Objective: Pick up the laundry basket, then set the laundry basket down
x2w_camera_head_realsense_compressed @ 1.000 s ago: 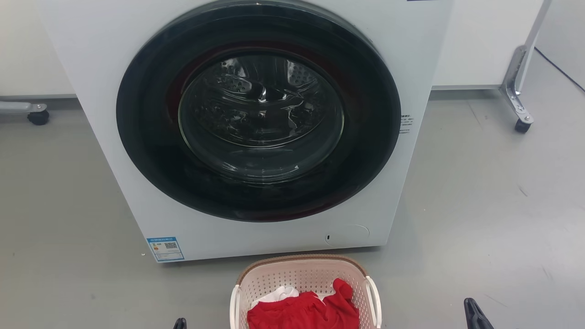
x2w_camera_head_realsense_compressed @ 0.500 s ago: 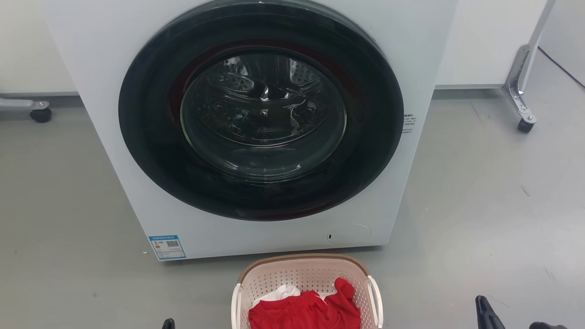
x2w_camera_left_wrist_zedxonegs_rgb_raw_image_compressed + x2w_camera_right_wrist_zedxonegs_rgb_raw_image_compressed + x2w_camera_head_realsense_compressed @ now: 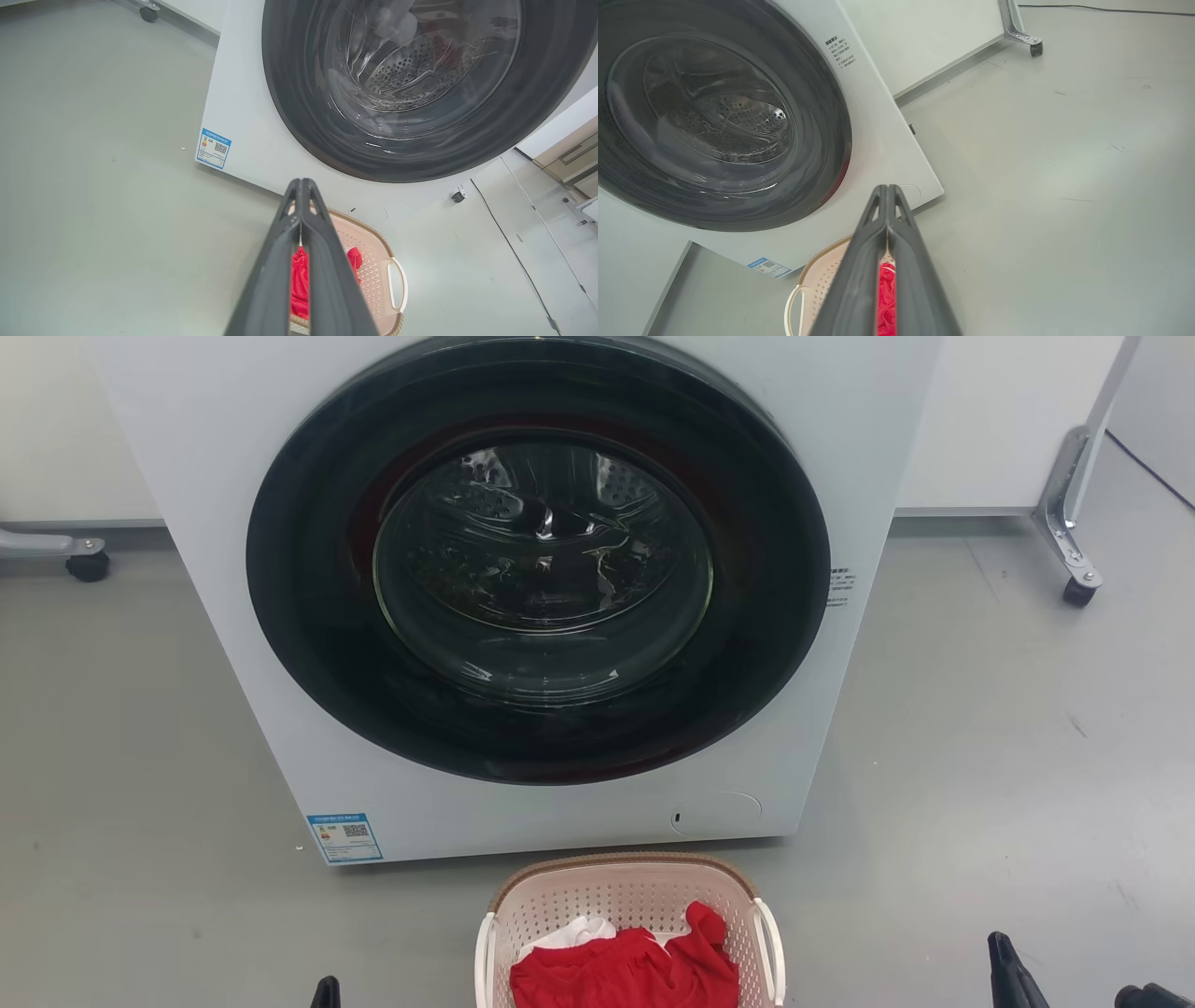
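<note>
Floor (image 3: 980, 756) holds laundry basket (image 3: 621, 896) — cropped (red clothes (image 3: 625, 975) inside).

The right gripper (image 3: 887, 190) hovers with its two dark fingers pressed together, above the laundry basket (image 3: 821, 276), which sits on the grey floor (image 3: 1041, 186) just before the white washing machine (image 3: 882, 154); red cloth (image 3: 886, 298) lies inside the basket

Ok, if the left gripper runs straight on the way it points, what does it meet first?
Probably the washing machine, on its white front panel just below the door. The left gripper, shut, aims over the laundry basket's far rim. Depth is unclear.
</note>
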Controlling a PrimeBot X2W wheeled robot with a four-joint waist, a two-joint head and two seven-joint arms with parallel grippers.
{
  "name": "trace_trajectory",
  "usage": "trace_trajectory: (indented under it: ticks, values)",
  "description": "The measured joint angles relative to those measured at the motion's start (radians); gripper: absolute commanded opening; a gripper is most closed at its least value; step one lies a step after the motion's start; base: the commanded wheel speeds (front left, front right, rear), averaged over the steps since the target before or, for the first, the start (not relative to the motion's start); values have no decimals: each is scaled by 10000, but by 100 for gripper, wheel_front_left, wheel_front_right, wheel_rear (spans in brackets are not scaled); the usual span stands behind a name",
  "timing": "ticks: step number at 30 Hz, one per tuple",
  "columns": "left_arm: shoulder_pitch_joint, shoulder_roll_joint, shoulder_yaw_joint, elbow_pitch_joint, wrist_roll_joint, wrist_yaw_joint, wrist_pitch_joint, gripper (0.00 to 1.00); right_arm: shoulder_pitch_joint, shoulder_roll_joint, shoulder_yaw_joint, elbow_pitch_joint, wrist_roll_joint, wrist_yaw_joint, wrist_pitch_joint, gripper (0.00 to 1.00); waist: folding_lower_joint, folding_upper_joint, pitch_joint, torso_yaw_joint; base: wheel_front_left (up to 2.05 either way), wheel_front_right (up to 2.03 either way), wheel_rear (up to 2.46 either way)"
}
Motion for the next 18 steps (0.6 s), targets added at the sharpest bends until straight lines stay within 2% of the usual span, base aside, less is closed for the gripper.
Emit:
trace_trajectory:
  ticks: [18]
  values:
    - [-364,-13,527,96,-2587,-468,698,0,-315,351,-800,140,2393,474,665,0,0,0,42,69,0,0,0]
